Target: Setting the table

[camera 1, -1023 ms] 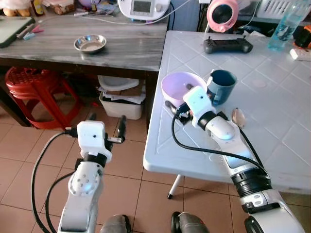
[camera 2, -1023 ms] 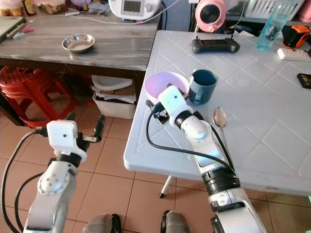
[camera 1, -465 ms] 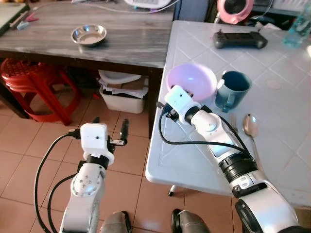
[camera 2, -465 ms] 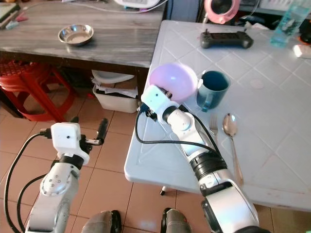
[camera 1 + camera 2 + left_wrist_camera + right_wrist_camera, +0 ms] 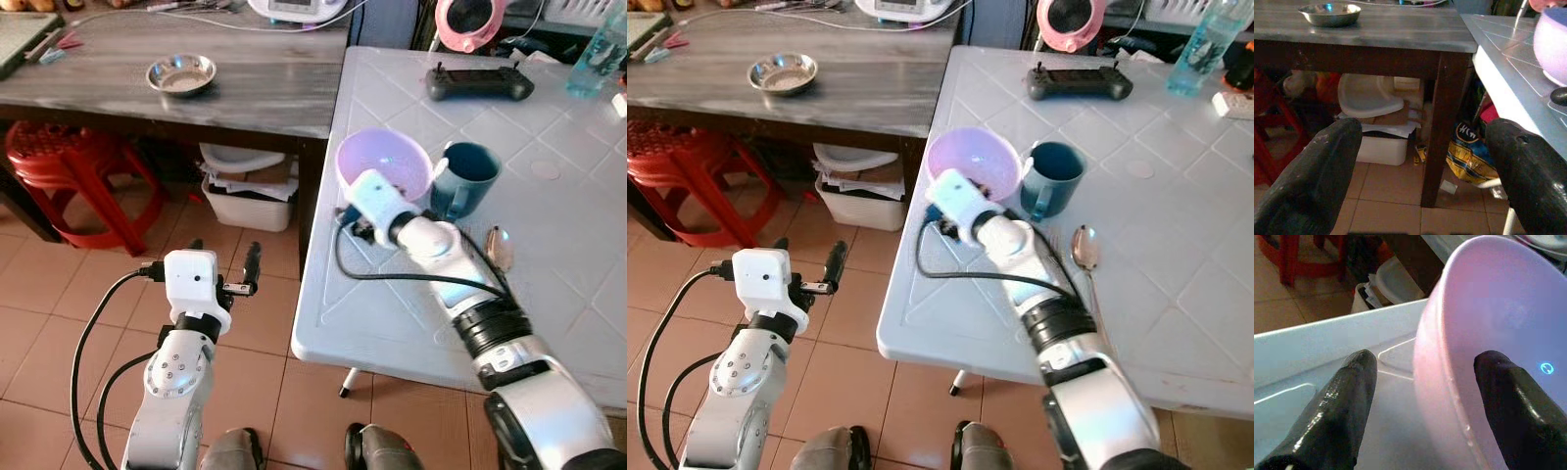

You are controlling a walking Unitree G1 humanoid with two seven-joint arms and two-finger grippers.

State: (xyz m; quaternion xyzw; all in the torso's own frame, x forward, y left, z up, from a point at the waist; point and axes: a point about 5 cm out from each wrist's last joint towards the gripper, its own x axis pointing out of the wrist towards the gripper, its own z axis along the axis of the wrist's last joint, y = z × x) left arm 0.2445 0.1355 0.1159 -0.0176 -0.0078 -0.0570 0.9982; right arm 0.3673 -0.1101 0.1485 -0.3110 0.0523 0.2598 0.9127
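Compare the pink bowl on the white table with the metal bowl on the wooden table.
The pink bowl is matte plastic-looking; the metal bowl is shiny steel. The pink bowl is deeper and wider, the metal bowl shallow. The right end effector straddles the pink bowl's rim, one finger inside and one outside; nothing touches the metal bowl. Both stand upright.

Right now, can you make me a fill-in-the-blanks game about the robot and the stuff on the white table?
1. The right gripper has one finger inside and one outside the rim of the ____ bowl.
2. The teal mug stands on the bowl's ____ side.
3. The spoon lies on the ____ table.
4. The small metal bowl sits on the ____ table.

Missing words: pink; right; white; wooden
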